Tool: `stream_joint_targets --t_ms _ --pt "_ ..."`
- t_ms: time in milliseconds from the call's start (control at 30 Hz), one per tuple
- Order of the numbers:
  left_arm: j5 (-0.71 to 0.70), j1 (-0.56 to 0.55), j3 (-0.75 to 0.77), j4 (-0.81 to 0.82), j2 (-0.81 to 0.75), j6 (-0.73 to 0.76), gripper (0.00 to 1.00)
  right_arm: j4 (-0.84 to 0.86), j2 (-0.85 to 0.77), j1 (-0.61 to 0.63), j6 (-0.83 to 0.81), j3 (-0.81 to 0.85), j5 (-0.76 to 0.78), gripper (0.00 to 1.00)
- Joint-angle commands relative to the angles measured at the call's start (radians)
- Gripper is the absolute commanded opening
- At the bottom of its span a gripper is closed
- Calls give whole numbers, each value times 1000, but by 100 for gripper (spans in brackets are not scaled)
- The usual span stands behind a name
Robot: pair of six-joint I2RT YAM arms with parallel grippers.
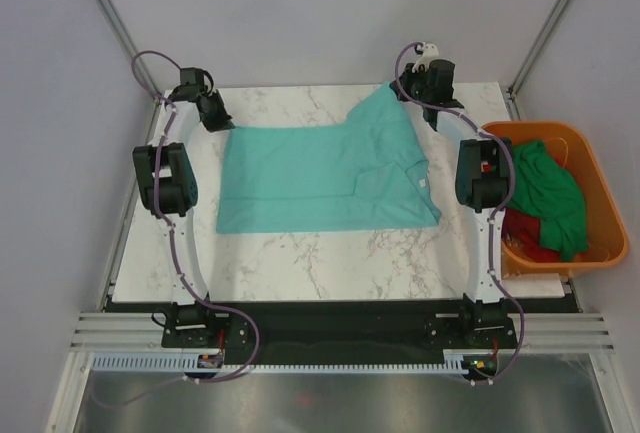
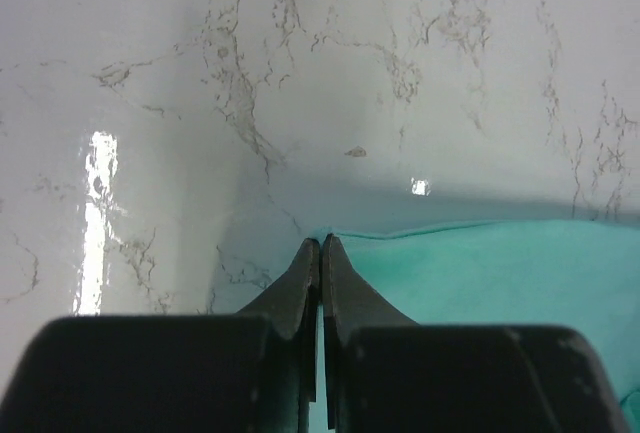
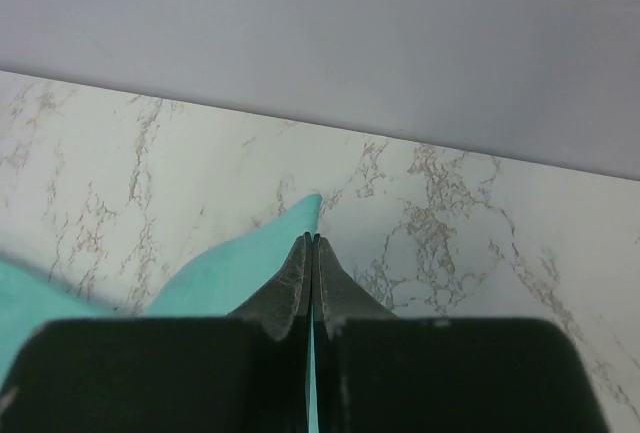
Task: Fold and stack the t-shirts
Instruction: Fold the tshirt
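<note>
Top external view: the teal shirt (image 1: 320, 178) lies spread across the middle of the marble counter (image 1: 330, 258). Most of it is flat. One sleeve is folded over the body near its right side, and the far right corner is drawn out toward the counter's back edge. At the counter's right edge sits an orange tub (image 1: 608, 215), holding a crumpled green shirt (image 1: 545, 188) on top of a red shirt (image 1: 535, 251).

Both arms reach to the far side of the teal shirt, one at each back corner.

Left wrist view: the left pincer (image 2: 320, 245) has its fingers pressed together at the far left corner of the teal shirt. A sliver of cloth shows between them, and the shirt's edge runs off to the right on the counter.

Right wrist view: the right pincer (image 3: 313, 240) is likewise pressed together, clamped on the far right corner of the teal shirt. That corner peaks just past the fingertips, raised off the counter, near the back edge by the grey wall (image 3: 320, 33).
</note>
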Motion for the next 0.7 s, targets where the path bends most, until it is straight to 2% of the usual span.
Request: stream_joint_targets --t_ms 0,333,667 --pt "-4 6 -36 9 -109 -8 2 127 -129 2 -62 -89 -7 0" --pt "-18 6 -146 9 -206 15 2 180 -384 1 -136 -451 -10 0" --pt "-21 8 -333 9 -342 39 2 125 -620 1 -151 -686 67 0"
